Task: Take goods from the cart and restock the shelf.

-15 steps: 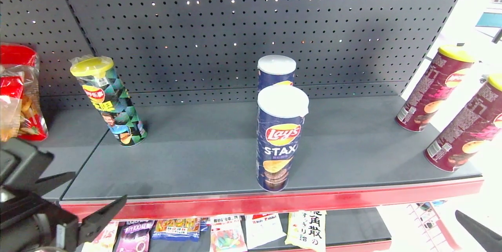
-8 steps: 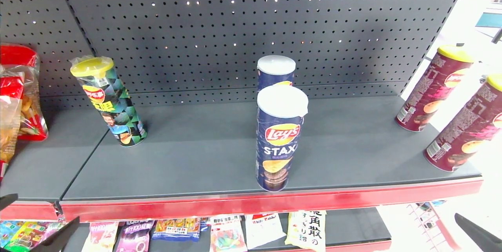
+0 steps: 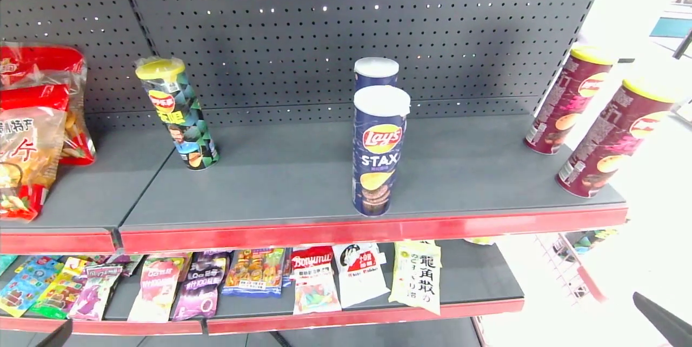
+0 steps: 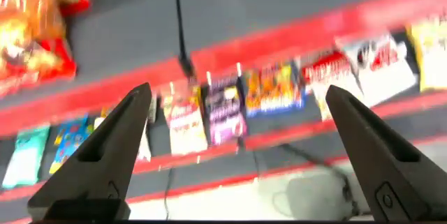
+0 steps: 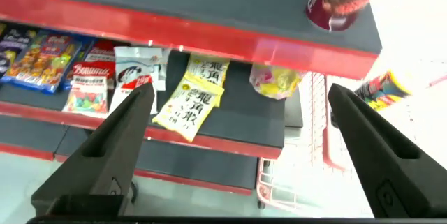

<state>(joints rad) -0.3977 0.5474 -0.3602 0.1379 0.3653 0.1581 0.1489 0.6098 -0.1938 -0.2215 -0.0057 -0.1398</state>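
Blue chip can (image 3: 380,152) stood upright at the shelf's (image 3: 270,195) front edge.
A second blue can (image 3: 376,72) stood right behind it, two maroon cans (image 3: 565,101) at the right end, the red wire cart (image 3: 588,282) lower right. The left gripper (image 4: 237,90) and right gripper (image 5: 241,90) gaped wide, holding nothing.

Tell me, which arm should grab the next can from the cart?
Right, most likely. The cart sits low on the robot's right, past the end of the shelf, and the open right gripper faces it, with a can lying there. The left gripper faces snack packets on the other side.
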